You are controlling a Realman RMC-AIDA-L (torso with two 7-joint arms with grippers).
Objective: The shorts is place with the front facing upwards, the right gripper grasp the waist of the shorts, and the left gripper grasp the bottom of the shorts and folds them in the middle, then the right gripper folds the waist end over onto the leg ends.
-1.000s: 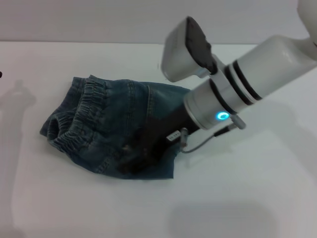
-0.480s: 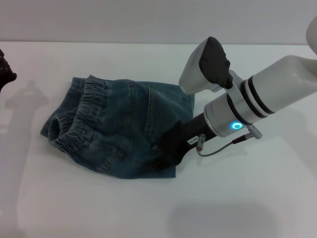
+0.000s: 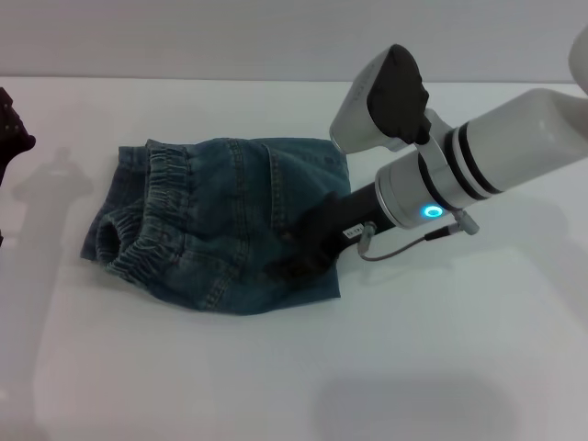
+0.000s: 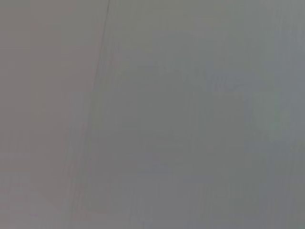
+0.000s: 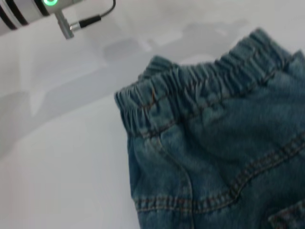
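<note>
The shorts [image 3: 216,216] lie bunched on the white table, with the gathered waist [image 3: 147,239] toward the left of the head view. My right gripper [image 3: 299,253] rests low on the denim at the shorts' right end, its black claw dark against the cloth. Only a black tip of my left gripper [image 3: 9,124] shows at the far left edge, clear of the shorts. From the right wrist I look down on the shorts [image 5: 219,157] and their waist [image 5: 190,90]. The left wrist view is blank grey. The leg hems are hidden.
The white table [image 3: 441,358] spreads out around the shorts. The left arm's silver block with its green light [image 5: 47,2] and thin cable [image 5: 93,19] show in the right wrist view. A grey wall runs behind the table.
The right gripper drew back from the middle of the shorts toward their right end. The shorts shifted and flattened a little. The left gripper's black tip came into view at the left edge.
</note>
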